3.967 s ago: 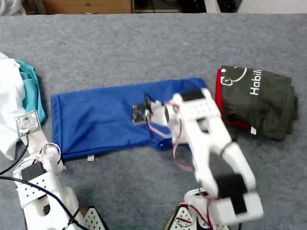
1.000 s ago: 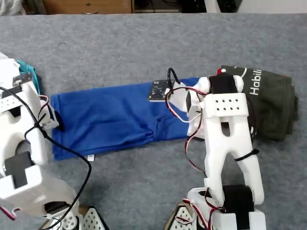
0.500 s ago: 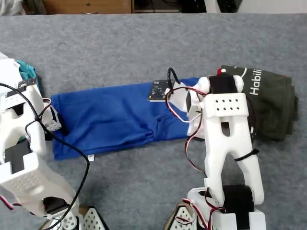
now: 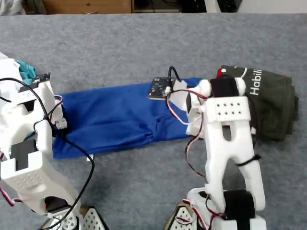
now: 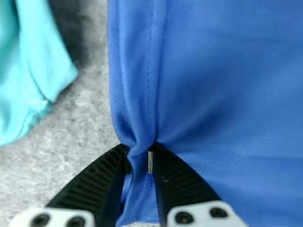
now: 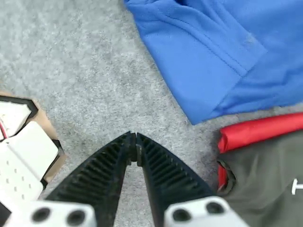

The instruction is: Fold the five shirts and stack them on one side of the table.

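Note:
A blue shirt (image 4: 120, 117), folded into a long strip, lies across the middle of the grey table (image 4: 144, 43). In the left wrist view my left gripper (image 5: 141, 161) is shut on the bunched hem of the blue shirt (image 5: 213, 94). The left arm (image 4: 33, 124) stands over the strip's left end. My right gripper (image 6: 133, 140) is shut with nothing in it, above bare table beside the corner of the blue shirt (image 6: 227, 52). The right arm (image 4: 225, 110) covers the strip's right end.
A folded stack with a dark green shirt (image 4: 268, 103) over a red one (image 6: 265, 130) sits at the right. At the left edge lie a teal shirt (image 5: 28, 71) and a white shirt (image 4: 7, 67). An arm base (image 6: 23, 142) is at the front.
The left arm has swung right from the white and teal pile onto the blue shirt's left end. The right arm has risen in the last second.

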You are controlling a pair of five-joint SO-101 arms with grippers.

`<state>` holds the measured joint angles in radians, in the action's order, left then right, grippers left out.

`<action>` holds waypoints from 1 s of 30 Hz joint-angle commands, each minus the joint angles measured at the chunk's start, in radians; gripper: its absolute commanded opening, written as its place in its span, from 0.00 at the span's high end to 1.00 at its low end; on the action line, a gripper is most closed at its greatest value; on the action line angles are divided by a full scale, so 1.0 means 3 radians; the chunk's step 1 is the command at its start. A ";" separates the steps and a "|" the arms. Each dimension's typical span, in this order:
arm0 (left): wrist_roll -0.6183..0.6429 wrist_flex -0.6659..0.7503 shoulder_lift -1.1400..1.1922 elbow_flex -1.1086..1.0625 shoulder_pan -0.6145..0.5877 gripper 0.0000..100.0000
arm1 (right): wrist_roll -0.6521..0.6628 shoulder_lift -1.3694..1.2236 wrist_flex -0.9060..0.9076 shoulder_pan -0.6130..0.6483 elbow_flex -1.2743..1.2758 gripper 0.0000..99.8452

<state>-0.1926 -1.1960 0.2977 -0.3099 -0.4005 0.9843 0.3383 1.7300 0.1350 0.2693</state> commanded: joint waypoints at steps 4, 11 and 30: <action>0.0046 0.0020 -0.0033 0.0107 0.0184 0.98 | -0.0061 0.0560 -0.0046 0.0033 0.0110 1.00; 0.0056 -0.0072 -0.0550 0.0113 0.0517 0.98 | -0.0522 0.1143 -0.0598 0.0008 0.0376 1.00; 0.0757 0.0312 -0.1731 0.0113 0.2752 0.98 | -0.3053 0.1036 -0.3964 -0.1685 0.0596 1.00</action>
<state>-0.0008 -1.1792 -0.1795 -0.2931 0.3207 0.1450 0.6743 0.7050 -0.2931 0.4534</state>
